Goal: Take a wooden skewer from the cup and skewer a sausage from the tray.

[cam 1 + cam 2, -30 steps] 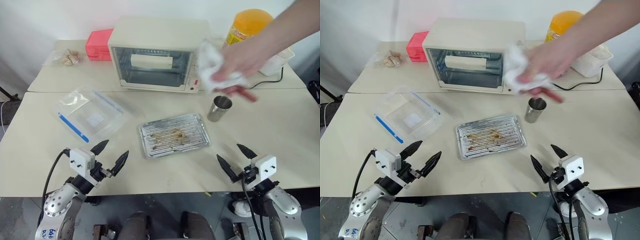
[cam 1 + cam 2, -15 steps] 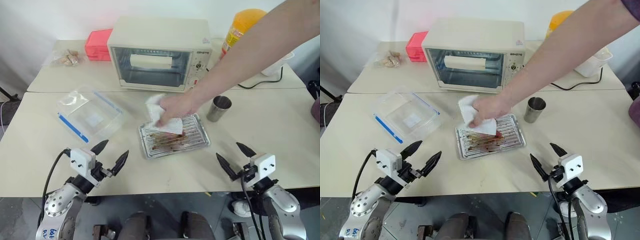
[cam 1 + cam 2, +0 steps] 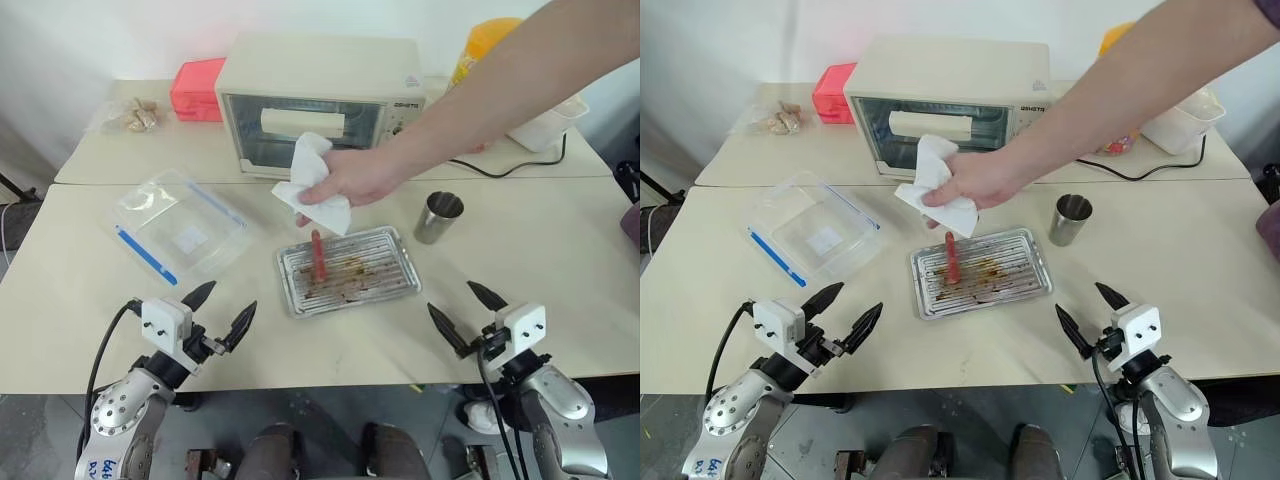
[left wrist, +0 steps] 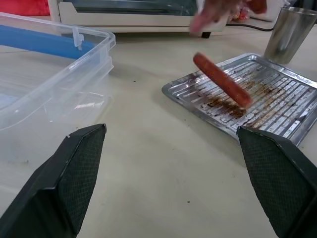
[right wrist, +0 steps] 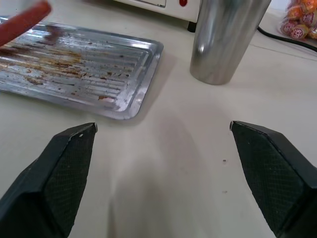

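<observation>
A silver tray (image 3: 395, 282) with brown grease stains lies at the table's middle. A red sausage (image 3: 318, 256) hangs over its left part, below a person's hand (image 3: 345, 180) holding a white tissue (image 3: 305, 170); whether it touches the tray I cannot tell. The steel cup (image 3: 438, 217) stands right of the tray; no skewer shows in it. My left gripper (image 3: 222, 312) is open near the front left edge. On the front right, my right gripper (image 3: 465, 313) is open too, empty, short of the tray.
A white toaster oven (image 3: 318, 105) stands behind the tray. A clear blue-edged plastic box (image 3: 180, 225) lies at the left, close to my left gripper. At the back are a red box (image 3: 197, 88), an orange-lidded jar (image 3: 488, 45) and a white container (image 3: 548, 125). The person's arm (image 3: 510, 85) spans the right side.
The person's hand came toward the tray with the tissue, and a red sausage now shows over the tray's left part. Both grippers stayed in place, open.
</observation>
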`<state>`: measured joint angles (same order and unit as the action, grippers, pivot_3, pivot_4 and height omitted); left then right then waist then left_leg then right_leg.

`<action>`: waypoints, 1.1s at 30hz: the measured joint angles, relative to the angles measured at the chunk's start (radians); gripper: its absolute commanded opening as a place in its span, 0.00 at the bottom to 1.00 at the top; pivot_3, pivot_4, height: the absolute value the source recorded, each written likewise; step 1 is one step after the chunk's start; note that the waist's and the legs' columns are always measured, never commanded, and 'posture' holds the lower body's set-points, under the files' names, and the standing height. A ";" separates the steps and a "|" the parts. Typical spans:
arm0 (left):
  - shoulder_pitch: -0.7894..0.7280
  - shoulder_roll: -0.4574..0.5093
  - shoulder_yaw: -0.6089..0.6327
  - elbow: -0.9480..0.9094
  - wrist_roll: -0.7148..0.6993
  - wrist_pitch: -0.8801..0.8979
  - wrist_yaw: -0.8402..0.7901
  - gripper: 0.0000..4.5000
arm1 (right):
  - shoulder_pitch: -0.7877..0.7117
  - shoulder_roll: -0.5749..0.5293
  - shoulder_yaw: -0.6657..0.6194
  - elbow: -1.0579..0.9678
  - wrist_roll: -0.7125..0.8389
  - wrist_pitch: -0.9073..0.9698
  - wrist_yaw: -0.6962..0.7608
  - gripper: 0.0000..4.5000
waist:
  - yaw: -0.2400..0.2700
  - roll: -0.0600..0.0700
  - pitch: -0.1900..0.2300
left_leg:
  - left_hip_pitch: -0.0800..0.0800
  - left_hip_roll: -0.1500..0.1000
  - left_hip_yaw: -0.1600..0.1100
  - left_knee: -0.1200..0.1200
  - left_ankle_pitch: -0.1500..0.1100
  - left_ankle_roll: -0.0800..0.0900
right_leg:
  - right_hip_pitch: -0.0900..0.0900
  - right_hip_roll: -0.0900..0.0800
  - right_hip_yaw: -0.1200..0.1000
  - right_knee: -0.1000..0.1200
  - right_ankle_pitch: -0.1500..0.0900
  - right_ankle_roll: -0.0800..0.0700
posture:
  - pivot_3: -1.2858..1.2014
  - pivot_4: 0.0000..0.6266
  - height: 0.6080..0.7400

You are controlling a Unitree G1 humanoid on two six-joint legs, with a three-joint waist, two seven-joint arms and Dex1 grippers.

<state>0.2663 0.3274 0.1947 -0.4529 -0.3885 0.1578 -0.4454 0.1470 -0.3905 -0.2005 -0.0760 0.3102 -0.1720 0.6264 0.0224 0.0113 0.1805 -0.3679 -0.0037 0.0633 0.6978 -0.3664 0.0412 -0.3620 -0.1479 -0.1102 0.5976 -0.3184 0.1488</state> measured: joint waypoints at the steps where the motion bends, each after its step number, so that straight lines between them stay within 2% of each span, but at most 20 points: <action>1: 0.000 0.000 0.000 0.000 0.000 0.000 -0.001 0.99 | 0.000 0.000 0.000 0.001 0.000 0.000 0.000 1.00 | 0.000 0.000 0.000 | 0.000 0.000 0.000 0.000 0.000 0.000 | 0.000 0.000 0.000 0.000 0.000 0.000 | 0.52 0.24 1.00; 33: -0.025 0.009 -0.005 0.022 0.001 0.005 -0.013 0.99 | 0.021 0.015 -0.001 0.012 0.007 0.005 -0.009 1.00 | 0.000 0.000 0.000 | 0.000 0.000 0.000 0.000 0.000 0.000 | 0.000 0.000 0.000 0.000 0.000 0.000 | 0.52 0.24 1.00</action>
<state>0.2409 0.3363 0.1895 -0.4310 -0.3875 0.1632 -0.4586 0.1680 -0.3753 -0.2019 -0.0636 0.3175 -0.1674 0.6174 0.0220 0.0114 0.1805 -0.3679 -0.0037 0.0632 0.6977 -0.3664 0.0411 -0.3621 -0.1478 -0.1102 0.5977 -0.3184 0.1488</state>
